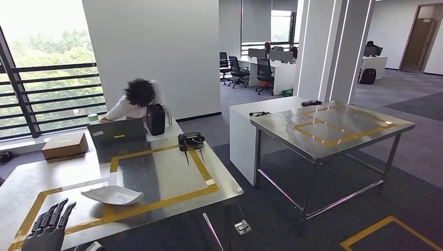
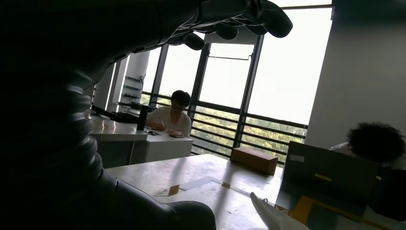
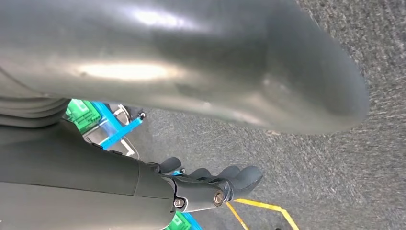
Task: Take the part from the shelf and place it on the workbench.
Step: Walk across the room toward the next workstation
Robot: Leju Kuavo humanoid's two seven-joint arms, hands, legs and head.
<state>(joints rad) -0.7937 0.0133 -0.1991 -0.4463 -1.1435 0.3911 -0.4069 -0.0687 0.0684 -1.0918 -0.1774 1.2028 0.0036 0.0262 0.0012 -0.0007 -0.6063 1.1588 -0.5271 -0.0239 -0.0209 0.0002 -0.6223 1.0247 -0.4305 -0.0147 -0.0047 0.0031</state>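
From the head view, the left hand [image 1: 49, 226] hovers empty, fingers spread, beside the shallow white moulded plastic part [image 1: 112, 195] lying on the yellow-taped steel desk [image 1: 172, 172]; a sweep could knock it. Right wrist view: right hand [image 3: 210, 184] hangs over carpet, fingers apart, holding nothing.

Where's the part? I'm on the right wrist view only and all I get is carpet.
Observer: The white part lies on the near steel workbench, across the yellow tape lines.
Operator: Is the left hand on it?
Observer: No. The left hand is apart from it, over the bench's near left corner, fingers spread, holding nothing.
Operator: Anyone close?
Observer: Yes. A person leans over the far end of that bench, behind a laptop.
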